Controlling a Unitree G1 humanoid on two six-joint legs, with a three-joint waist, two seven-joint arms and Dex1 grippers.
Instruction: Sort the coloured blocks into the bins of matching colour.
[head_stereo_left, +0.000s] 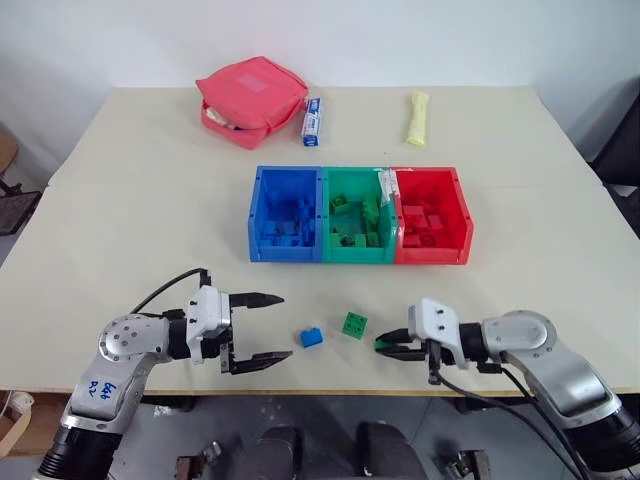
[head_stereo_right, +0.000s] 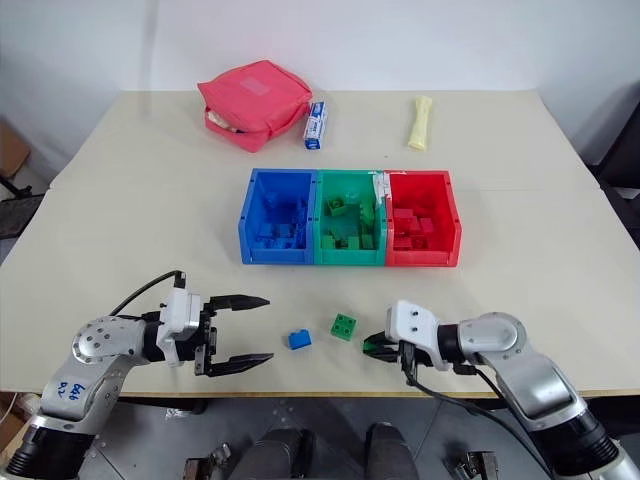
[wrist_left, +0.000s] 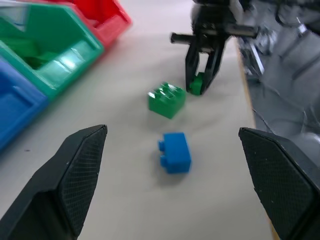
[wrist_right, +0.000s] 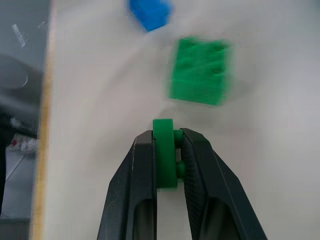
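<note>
Two loose studded plastic bricks, one blue (head_stereo_left: 311, 337) and one green (head_stereo_left: 354, 324), lie on the beige table (head_stereo_left: 140, 200) before the blue, green and red bins (head_stereo_left: 360, 215). Right gripper (wrist_right: 167, 145) pinches a thin green brick (wrist_right: 164, 152); left gripper (head_stereo_left: 258, 328) is spread wide.

Bright, even light; soft shadows; the wrist views show slight blur.

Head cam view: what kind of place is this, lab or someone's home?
Most likely a lab or test room set up for a sorting trial. A plain beige table stands against bare white walls, with three joined bins in blue, green and red, and loose toy blocks laid out before them.
</note>
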